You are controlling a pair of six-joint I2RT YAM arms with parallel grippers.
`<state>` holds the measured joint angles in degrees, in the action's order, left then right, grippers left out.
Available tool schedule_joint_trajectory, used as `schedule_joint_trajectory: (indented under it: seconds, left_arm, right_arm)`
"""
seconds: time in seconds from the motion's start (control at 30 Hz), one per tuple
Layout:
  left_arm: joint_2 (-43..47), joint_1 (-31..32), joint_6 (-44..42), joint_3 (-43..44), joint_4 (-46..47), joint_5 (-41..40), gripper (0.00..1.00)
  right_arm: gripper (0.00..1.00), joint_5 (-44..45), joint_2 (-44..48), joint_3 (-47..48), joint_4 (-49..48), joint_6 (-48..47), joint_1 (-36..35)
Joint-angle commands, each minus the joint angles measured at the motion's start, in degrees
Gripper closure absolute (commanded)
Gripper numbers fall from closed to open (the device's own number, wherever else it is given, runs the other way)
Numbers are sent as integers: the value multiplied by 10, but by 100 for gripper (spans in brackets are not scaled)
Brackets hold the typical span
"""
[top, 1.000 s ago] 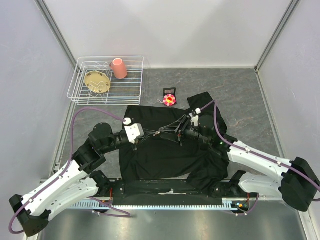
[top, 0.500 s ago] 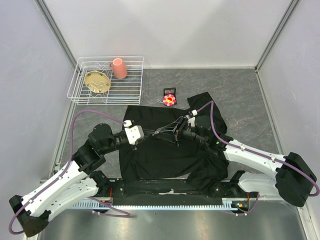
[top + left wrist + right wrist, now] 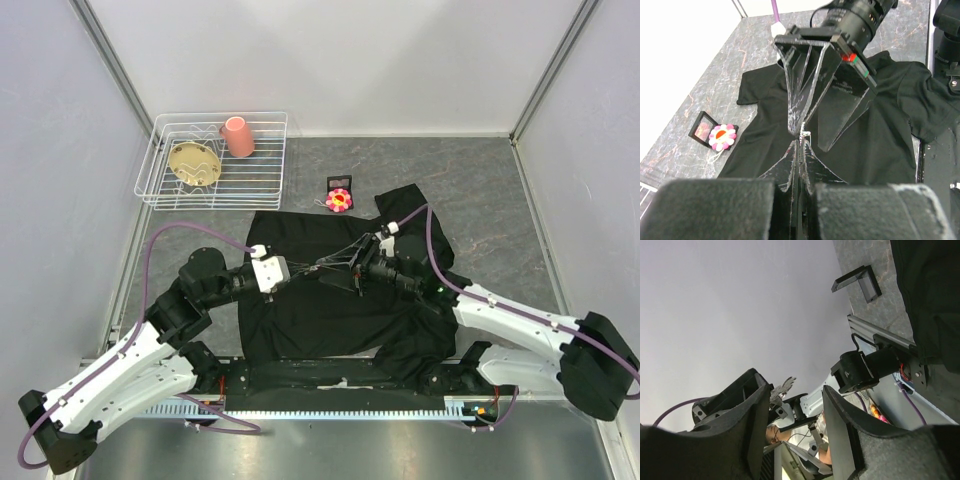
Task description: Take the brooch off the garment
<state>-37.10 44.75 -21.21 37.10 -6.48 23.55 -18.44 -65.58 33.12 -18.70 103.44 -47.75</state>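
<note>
left wrist shows left gripper [image 3: 799, 142] jaws together, right gripper [image 3: 809, 140] jaws apart, above the soft, limp garment [image 3: 880, 130] lying flat; the brooch [image 3: 722, 137], probably that small shiny thing, is held up at the left gripper's fingertips.

A white wire basket [image 3: 215, 205] at the grey marbled bench's [image 3: 480, 180] far left holds a pink cup [image 3: 238, 136] and a tan dish [image 3: 194, 162]; a black compact [image 3: 339, 183] lies to its right
</note>
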Motion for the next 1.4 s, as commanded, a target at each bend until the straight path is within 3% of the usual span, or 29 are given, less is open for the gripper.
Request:
schedule_joint_trajectory:
  seconds: [0.0, 0.17, 0.53, 1.03, 1.37]
  left_arm:
    - [5, 1, -31, -2, 7, -10, 98]
    - [-2, 1, -38, -1, 1, -22, 98]
    - [0, 1, -50, -1, -6, -43, 98]
    - [-9, 1, -58, 2, -16, -38, 98]
    - [-19, 1, -59, 6, -27, -33, 98]
  right_arm:
    - [45, 48, 44, 60, 99, -92, 3]
    - [43, 62, 51, 94, 167, -122, 3]
    - [59, 41, 29, 120, 178, -119, 3]
    - [55, 26, 0, 134, 156, -116, 2]
    - [62, 24, -17, 146, 154, -111, -5]
